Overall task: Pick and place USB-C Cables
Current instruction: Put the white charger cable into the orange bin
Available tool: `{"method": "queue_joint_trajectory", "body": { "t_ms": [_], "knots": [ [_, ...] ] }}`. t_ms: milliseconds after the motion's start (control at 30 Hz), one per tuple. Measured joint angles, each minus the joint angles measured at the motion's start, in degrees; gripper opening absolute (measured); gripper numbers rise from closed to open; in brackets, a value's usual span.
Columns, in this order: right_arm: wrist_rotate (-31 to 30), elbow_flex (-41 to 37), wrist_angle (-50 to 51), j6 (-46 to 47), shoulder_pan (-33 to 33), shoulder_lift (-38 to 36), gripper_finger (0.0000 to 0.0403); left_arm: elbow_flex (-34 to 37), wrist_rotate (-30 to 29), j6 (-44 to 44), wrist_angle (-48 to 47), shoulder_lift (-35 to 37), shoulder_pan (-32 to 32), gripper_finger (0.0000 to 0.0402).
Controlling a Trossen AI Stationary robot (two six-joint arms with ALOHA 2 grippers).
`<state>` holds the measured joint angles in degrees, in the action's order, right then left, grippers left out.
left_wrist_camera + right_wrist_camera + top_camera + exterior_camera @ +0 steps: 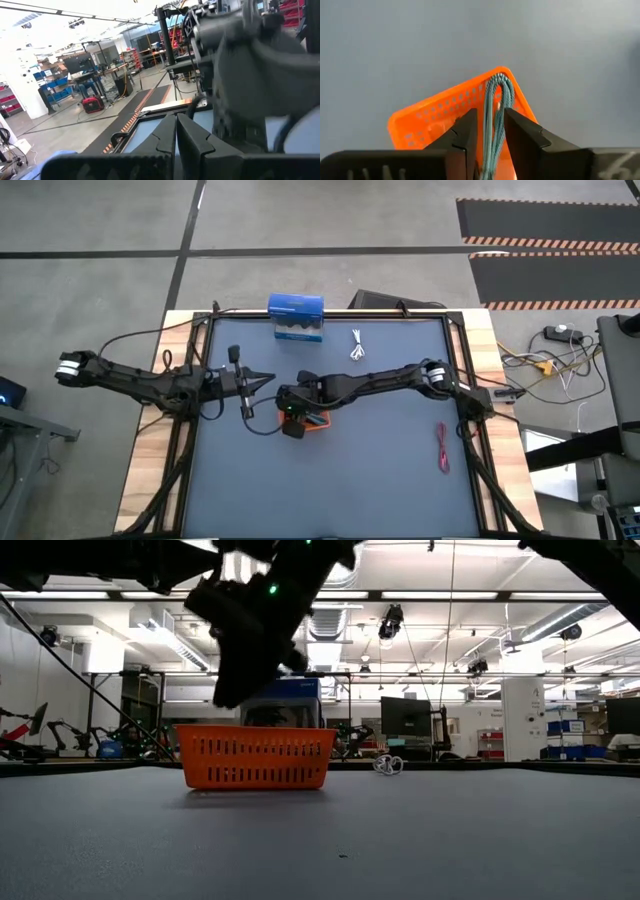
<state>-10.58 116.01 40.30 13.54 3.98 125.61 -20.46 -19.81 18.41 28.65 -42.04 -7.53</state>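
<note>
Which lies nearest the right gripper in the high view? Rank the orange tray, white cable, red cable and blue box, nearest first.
Right gripper holds nothing.
1. Orange tray: directly beneath it.
2. Blue box at the far edge, and white cable, far right: too close to call.
3. Red cable: right edge.

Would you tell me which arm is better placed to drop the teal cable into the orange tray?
The right: its pincer is above the teal cable in the orange tray.

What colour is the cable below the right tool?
Teal-green cable, lying in the orange tray below the right tool; right wrist view shows it best.
</note>
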Motion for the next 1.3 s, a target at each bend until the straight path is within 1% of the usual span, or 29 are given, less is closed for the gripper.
{"method": "queue_joint_trajectory", "body": {
  "t_ms": [133, 167, 233, 267, 333, 467, 600, 700, 767, 933, 1000, 1067, 1133, 1300],
  "knots": [
    [-0.91, -0.01, 7.64, -0.67, 0.17, -2.43, 0.0073, -0.01, 0.00, 0.00, -0.09, -0.02, 0.00, 0.0000],
    [-2.52, -0.03, 10.16, -0.73, 0.19, -3.02, 0.0069, -0.07, 0.00, 0.00, -0.09, -0.04, 0.00, 0.0000],
    [-7.92, -0.41, 14.93, -0.83, -0.25, -4.37, 0.0061, -0.08, 0.00, 0.00, -0.04, -0.02, 0.02, 0.0000],
    [-11.01, -0.55, 17.02, -0.83, -0.80, -4.89, 0.0057, -0.06, 0.00, 0.00, -0.03, -0.02, 0.02, 0.0000],
    [-14.92, -1.14, 20.65, -0.43, -2.72, -6.33, 0.0049, -0.01, 0.00, 0.00, -0.04, -0.02, 0.00, 0.0000],
    [-15.56, -3.64, 22.21, 1.47, -8.00, -9.28, 0.0034, -0.10, 0.00, 0.00, 0.07, -0.14, 0.02, 0.0000],
    [-14.83, -7.84, 21.28, 3.90, -13.93, -12.22, 0.0033, 0.03, -0.02, 0.00, -0.05, -0.11, 0.02, 0.0000],
    [-12.51, -12.29, 19.36, 7.84, -18.67, -14.61, 0.0047, 0.03, -0.10, 0.00, -0.07, -0.16, 0.01, 0.0000],
    [-10.83, -15.99, 17.60, 9.41, -21.69, -16.12, 0.0063, -0.13, -0.13, 0.13, -0.11, -0.20, 0.02, 0.0000],
    [-9.76, -24.75, 10.21, 12.41, -27.50, -18.69, 0.0124, -0.40, -0.20, 4.62, 2.38, -0.17, 0.01, 0.0000],
    [-7.47, -27.06, 8.09, 13.23, -29.35, -18.85, 0.0147, -0.40, -0.29, 6.77, 4.86, -0.24, 0.00, 0.0000],
    [-5.18, -28.78, 5.78, 13.82, -30.69, -18.85, 0.0167, -0.38, -0.38, 7.86, 6.72, -0.24, 0.01, 0.0000],
    [-4.59, -30.19, 3.91, 14.49, -31.17, -18.87, 0.0182, -0.38, -0.42, 7.97, 7.62, -0.23, 0.00, 0.0000],
    [-4.36, -33.25, -0.37, 17.31, -31.11, -18.89, 0.0196, -0.38, -0.46, 8.89, 7.64, -0.16, 0.01, 0.0000]
  ]
}}
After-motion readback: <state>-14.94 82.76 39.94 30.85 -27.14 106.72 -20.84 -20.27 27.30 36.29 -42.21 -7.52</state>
